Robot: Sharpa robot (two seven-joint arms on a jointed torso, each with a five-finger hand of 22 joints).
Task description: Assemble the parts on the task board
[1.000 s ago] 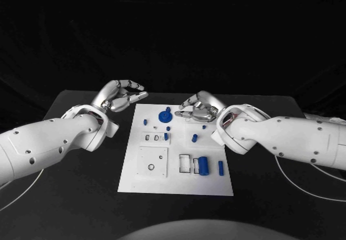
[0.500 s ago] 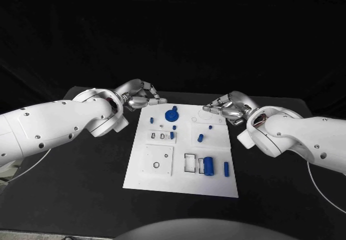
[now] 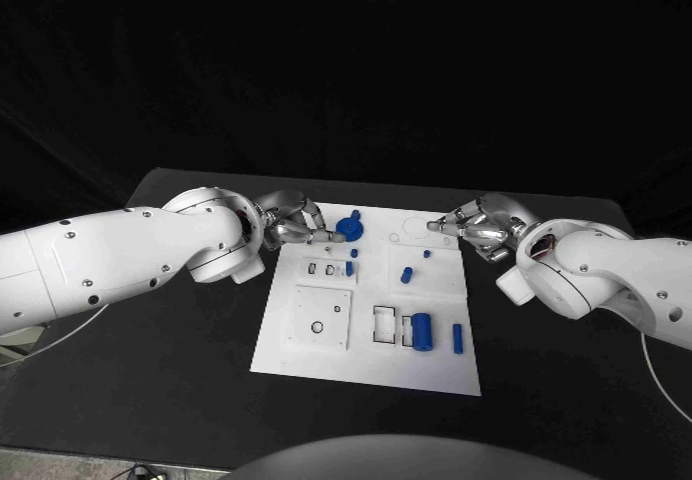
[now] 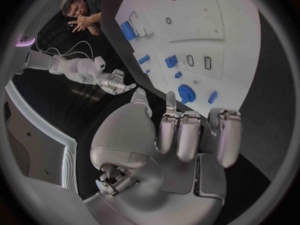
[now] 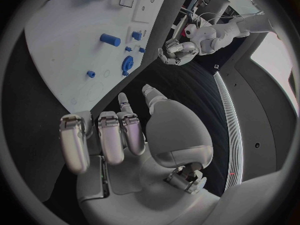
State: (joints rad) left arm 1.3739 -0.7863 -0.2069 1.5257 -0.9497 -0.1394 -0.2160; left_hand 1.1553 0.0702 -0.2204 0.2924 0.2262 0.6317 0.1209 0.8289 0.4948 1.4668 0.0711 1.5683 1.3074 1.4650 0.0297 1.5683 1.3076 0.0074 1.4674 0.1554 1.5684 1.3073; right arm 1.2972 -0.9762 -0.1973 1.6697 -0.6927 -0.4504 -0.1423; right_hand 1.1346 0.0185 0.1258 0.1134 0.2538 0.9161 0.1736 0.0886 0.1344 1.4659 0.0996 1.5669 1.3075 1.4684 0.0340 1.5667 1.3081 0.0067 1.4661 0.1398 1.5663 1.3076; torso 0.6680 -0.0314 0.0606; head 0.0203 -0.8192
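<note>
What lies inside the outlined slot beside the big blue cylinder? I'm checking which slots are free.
The rectangular outlined slot left of the large blue cylinder on the white task board shows bare white inside; the cylinder covers part of it.

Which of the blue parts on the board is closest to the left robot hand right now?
The blue gear at the task board's far left corner, right by the left robot hand; the other blue parts lie farther away.

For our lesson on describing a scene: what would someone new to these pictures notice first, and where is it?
The white board in the middle of the black table, dotted with small blue parts. Next, the two silver robot hands at its far corners: the left robot hand close beside the blue gear, the right robot hand at the opposite corner, neither holding anything. Near the front edge lies a blue cylinder.
</note>
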